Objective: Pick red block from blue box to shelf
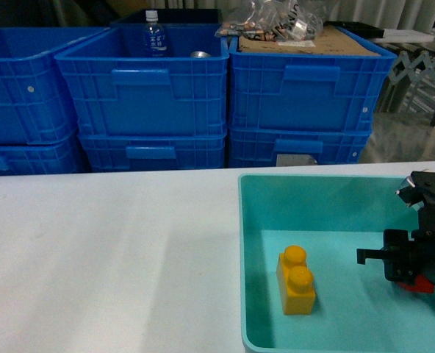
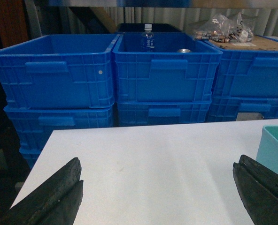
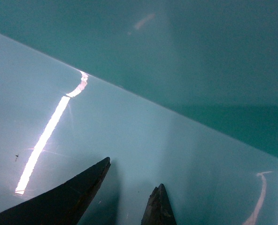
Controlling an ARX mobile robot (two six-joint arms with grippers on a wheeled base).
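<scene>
Your R gripper (image 1: 412,276) is down inside the blue box (image 1: 313,193), near its right wall. A bit of the red block (image 1: 422,284) shows just under the black gripper body, on or just over the box floor. Can't tell from head view if the fingers are on it. R wrist cam shows only the two dark fingertips (image 3: 68,199) w/ a narrow gap, box floor behind, no red betw them, so can't tell if it's got hold of anything.

Yellow 2-stud brick (image 1: 297,281) sits on the box floor, left of the gripper, well apart from it.

Your L gripper (image 2: 158,197) hangs wide open over the white table (image 2: 153,159), nothing in it, box corner at its right.

Dark blue crates (image 1: 151,88) stacked behind the table, a bottle (image 1: 153,35) in the middle one
</scene>
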